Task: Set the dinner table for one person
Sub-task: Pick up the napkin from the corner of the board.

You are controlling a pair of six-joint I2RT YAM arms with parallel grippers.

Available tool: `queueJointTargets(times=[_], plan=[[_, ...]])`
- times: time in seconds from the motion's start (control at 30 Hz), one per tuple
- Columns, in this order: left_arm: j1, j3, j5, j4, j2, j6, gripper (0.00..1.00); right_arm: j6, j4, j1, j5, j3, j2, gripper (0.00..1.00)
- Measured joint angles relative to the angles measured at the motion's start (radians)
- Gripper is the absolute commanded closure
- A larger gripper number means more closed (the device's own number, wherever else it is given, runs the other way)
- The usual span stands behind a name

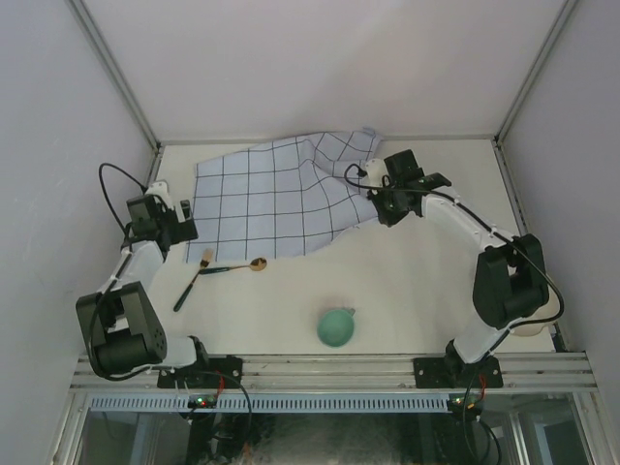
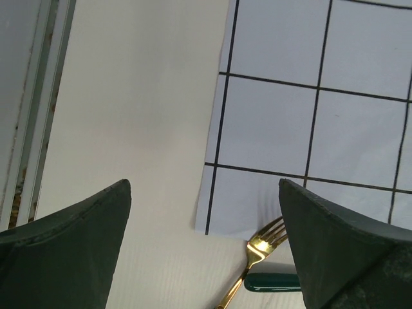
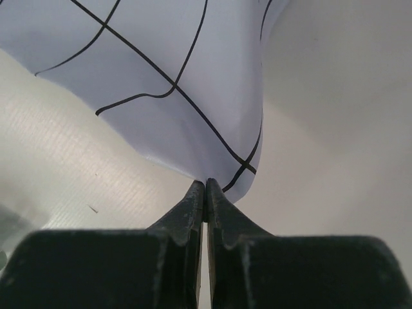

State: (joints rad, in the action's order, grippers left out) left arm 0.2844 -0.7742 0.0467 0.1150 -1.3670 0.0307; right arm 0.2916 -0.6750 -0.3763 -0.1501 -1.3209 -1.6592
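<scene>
Right gripper [image 3: 205, 185] pinching cloth [image 3: 161, 77] edge; left gripper [image 2: 205, 187] spread over cream dinner table [image 1: 407, 281]; white walls [image 1: 320, 68].

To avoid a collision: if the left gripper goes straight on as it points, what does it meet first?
Probably the cloth at its left edge, or bare table beside it; depth is unclear.

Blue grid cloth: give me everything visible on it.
The cloth is thin, soft-looking, pale blue with dark grid lines. Its left part lies flat on the dinner table, toward the far edge; the right part is rumpled and lifted. The right gripper is shut on its right edge, pinching a fold. A gold fork lies just off its near-left corner.
</scene>
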Motion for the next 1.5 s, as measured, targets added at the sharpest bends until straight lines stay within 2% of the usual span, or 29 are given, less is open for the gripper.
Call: queueJointTargets(times=[0.2, 0.37, 0.53, 0.73, 0.9, 1.07, 1.3, 1.5], plan=[[-0.034, 0.043, 0.008, -0.060, 0.101, 0.043, 0.00, 0.001, -0.002, -0.015, -0.017, -0.001, -0.014, 1.00], [-0.058, 0.125, -0.031, -0.099, 0.176, 0.119, 0.00, 0.001, -0.012, -0.045, -0.013, -0.087, -0.115, 1.00], [-0.059, 0.105, -0.096, -0.029, 0.167, 0.138, 0.00, 0.000, -0.010, -0.066, -0.008, -0.173, -0.195, 1.00], [-0.038, -0.021, -0.185, 0.142, 0.080, 0.032, 0.00, 0.002, -0.011, -0.062, -0.004, -0.172, -0.196, 1.00], [0.084, -0.211, -0.132, 0.253, -0.095, -0.140, 0.00, 0.001, -0.009, -0.035, -0.001, -0.172, -0.196, 1.00], [0.105, -0.263, -0.059, 0.332, -0.204, -0.259, 0.00, 0.005, -0.008, 0.001, -0.006, -0.150, -0.176, 1.00], [0.104, -0.282, 0.075, 0.389, -0.283, -0.277, 0.00, 0.013, -0.022, 0.074, -0.042, -0.119, -0.106, 1.00], [0.114, -0.275, 0.085, 0.378, -0.266, -0.216, 0.00, 0.024, -0.056, 0.155, -0.084, -0.119, -0.069, 1.00]])
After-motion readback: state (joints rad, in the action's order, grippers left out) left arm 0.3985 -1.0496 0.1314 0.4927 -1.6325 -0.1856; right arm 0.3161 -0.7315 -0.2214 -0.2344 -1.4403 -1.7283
